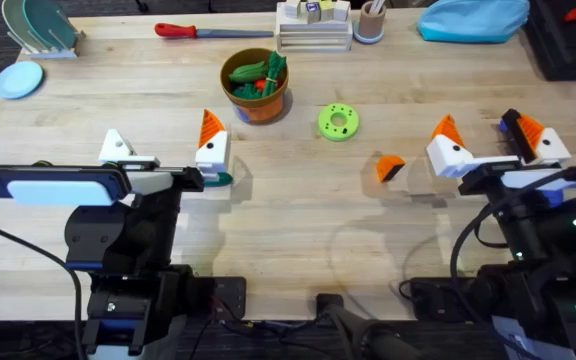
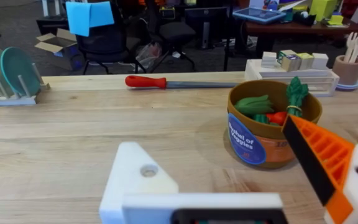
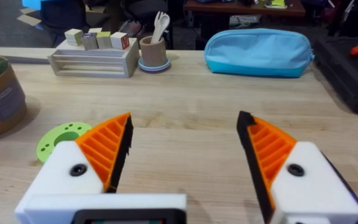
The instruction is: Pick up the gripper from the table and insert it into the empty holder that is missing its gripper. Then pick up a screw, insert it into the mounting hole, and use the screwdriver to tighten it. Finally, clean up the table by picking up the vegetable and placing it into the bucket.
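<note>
Loose orange gripper point(image 1: 390, 167) lies on the table point(image 1: 298, 230), just left of the right gripper point(image 1: 498, 140), which is wide open, empty. Left gripper point(image 1: 163, 150) is open, empty, bare holder point(image 1: 118, 148) on its left side. Bucket point(image 1: 256, 88) sits farther back.

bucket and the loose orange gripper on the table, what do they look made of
bucket: looks like matte cardboard or plastic, going by its printed label.
Orange gripper: apparently moulded or printed plastic with a dark edge, like the ribbed pads mounted on the arms.
</note>
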`<state>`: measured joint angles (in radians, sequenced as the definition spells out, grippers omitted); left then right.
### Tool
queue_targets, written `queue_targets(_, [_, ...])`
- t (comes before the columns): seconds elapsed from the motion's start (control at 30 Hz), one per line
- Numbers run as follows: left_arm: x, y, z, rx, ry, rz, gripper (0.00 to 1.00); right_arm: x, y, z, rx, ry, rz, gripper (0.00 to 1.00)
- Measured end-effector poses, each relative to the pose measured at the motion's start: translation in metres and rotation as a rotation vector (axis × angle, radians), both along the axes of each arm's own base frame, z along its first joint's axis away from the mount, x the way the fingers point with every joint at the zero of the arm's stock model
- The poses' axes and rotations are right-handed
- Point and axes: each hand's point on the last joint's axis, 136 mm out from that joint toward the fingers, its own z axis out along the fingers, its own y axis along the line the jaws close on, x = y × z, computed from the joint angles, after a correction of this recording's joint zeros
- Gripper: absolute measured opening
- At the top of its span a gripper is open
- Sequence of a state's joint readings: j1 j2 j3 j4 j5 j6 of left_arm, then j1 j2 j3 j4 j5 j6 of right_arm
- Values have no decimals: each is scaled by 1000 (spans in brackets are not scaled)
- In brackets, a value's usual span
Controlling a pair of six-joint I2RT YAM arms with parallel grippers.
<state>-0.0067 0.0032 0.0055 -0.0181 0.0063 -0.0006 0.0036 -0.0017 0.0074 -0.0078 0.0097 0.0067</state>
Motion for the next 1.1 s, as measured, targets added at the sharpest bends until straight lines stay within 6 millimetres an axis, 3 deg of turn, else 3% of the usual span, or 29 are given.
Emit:
queue_targets(0.43, [-1,-4,3,-24,-3,-24,993,0,0,-1,4,4,2,993])
queue_targets(0.57, [-6,-5,33,-122,-43,-30,992,-4,5,4,19,30,28,992])
queue_targets(0.67, [-13,-5,67,-171,-61,-35,992,-10,6,28,28,41,35,992])
queue_targets(0.8, [-21,-5,100,-203,21,-27,993,-23,9,76,55,75,48,991])
queue_targets(0.93, [-22,-5,121,-216,195,-8,992,-32,17,116,111,149,81,991])
queue_targets(0.97, [-24,-6,134,-214,354,7,993,-42,22,131,142,270,100,992])
queue_targets(1.1, [-30,-6,147,-210,562,25,993,-54,23,139,163,438,94,992])
